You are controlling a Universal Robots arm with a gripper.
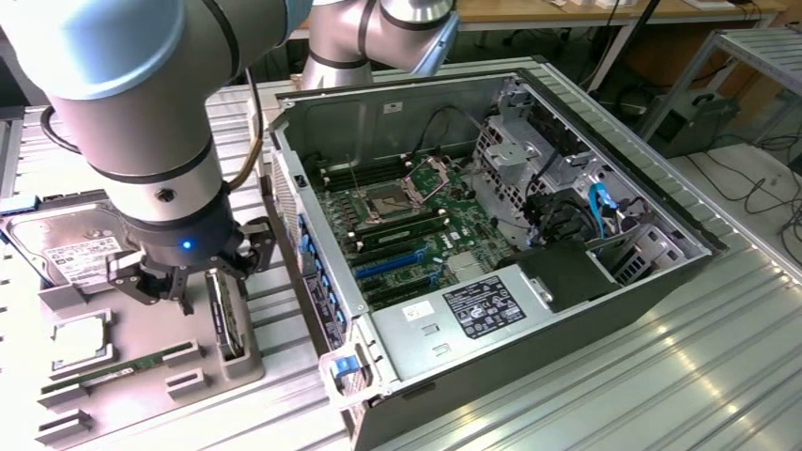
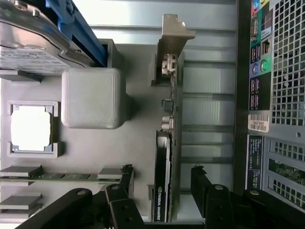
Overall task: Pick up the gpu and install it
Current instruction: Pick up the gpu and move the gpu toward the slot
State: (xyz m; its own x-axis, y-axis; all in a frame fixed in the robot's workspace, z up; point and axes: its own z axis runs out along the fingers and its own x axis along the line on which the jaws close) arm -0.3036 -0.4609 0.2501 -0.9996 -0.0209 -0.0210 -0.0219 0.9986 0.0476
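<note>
1. Closest to the wrist camera, the black gripper (image 2: 162, 174) has its jaws spread wide. One finger stands on each side of the gpu (image 2: 169, 109), both just apart from it.
2. That gpu is a thin flat card with a green circuit board, a dark heatsink face and a pale metal bracket at its far end. It stands on edge in a slot of the grey moulded plastic tray (image 2: 95, 157).
3. In the exterior view the gripper (image 1: 201, 287) hangs low over the tray (image 1: 150, 329), with the gpu (image 1: 227, 319) upright just beneath it.
4. Also in the tray are a narrow green RAM stick (image 2: 62, 175), a square silver processor chip (image 2: 31, 128) in its recess, a raised grey cube block (image 2: 93, 98) and a boxy silver hard drive with a white label (image 2: 28, 52).
5. An open grey metal computer tower (image 1: 501, 235) lies on its side just beside the tray, toward the exterior view's right. Its green motherboard faces up, with blue expansion slots (image 1: 386, 266).
6. Tray and tower both rest on the ribbed aluminium worktop (image 1: 652, 357).
</note>
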